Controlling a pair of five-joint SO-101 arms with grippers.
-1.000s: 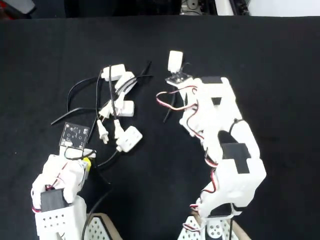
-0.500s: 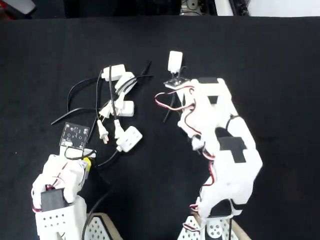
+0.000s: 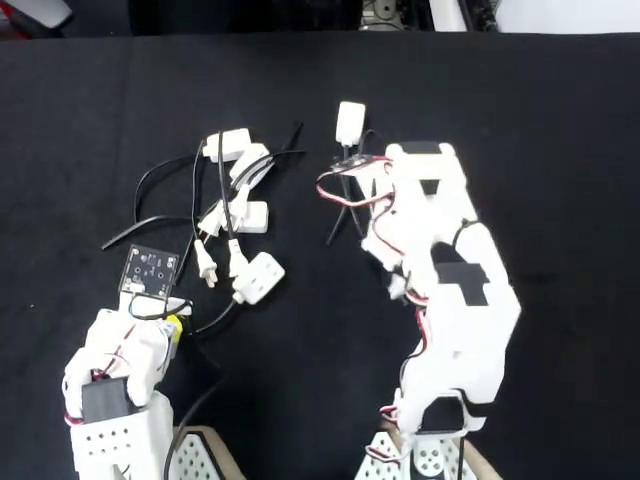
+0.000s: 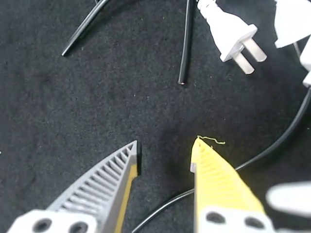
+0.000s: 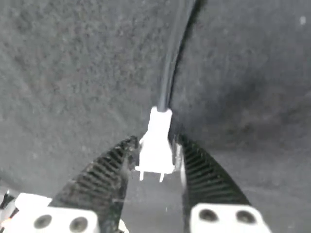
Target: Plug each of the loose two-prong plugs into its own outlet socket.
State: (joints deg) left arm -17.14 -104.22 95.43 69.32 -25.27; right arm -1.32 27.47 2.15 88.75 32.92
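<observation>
A white two-prong plug point(image 5: 156, 149) on a black cord point(image 5: 174, 58) sits between the black fingers of my right gripper point(image 5: 155, 148), which is closing around it just above the black cloth. In the high view the right arm's wrist point(image 3: 350, 162) is just below a lone white outlet socket point(image 3: 349, 120). My left gripper point(image 4: 165, 155) hangs open over bare cloth, with a grey finger and a yellow finger point(image 4: 214, 174). Beyond it lies a loose white plug point(image 4: 229, 35), prongs showing. More sockets point(image 3: 262, 277) and plugs point(image 3: 207, 264) lie tangled at centre left.
Black cords point(image 3: 165, 175) loop around the socket cluster, and one cut cord end point(image 4: 182, 81) lies ahead of the left gripper. Another cord point(image 4: 272, 145) runs close past the yellow finger. The table is covered in black cloth point(image 3: 540, 120) with open room on the right.
The right arm's wrist swung slightly left and back near the lone socket, and its elbow shifted. The left arm has not moved.
</observation>
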